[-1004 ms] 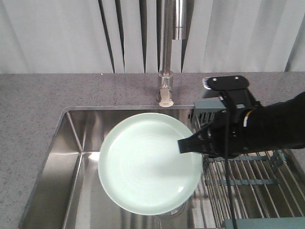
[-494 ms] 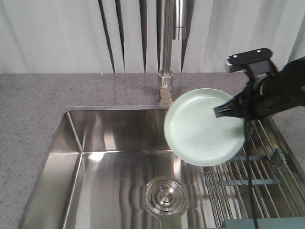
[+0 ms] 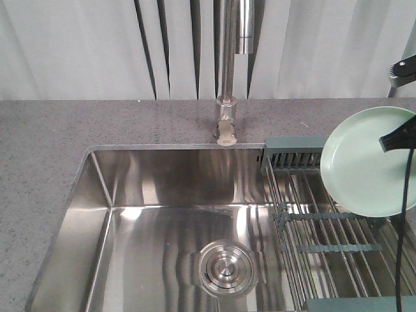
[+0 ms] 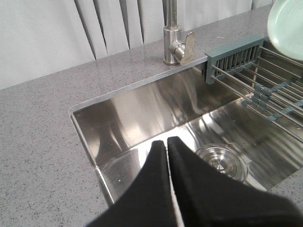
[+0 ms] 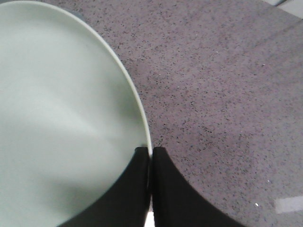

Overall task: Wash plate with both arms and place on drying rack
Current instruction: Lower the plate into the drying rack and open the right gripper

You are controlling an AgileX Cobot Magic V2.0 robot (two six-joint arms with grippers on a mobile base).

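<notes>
The pale mint-green plate [image 3: 367, 162] hangs tilted above the right end of the drying rack [image 3: 325, 227], off the wires. My right gripper [image 5: 151, 150] is shut on the plate's [image 5: 61, 113] rim; in the front view only its black fingertip [image 3: 398, 138] shows at the right edge. In the left wrist view, the plate [image 4: 286, 26] is a sliver at the top right over the rack [image 4: 255, 71]. My left gripper [image 4: 167, 141] is shut with nothing in it, hovering over the near left part of the sink basin [image 4: 142, 109].
The steel sink [image 3: 162, 214] holds a round drain [image 3: 225, 268]. A steel faucet [image 3: 227, 71] rises behind its back edge. Speckled grey countertop [image 3: 45, 156] surrounds the basin, with a pale curtain behind. A black cable [image 3: 404, 227] hangs over the rack's right side.
The right arm has carried the plate from over the sink to the right and up, over the rack's right end. The arm has mostly left the front view.
</notes>
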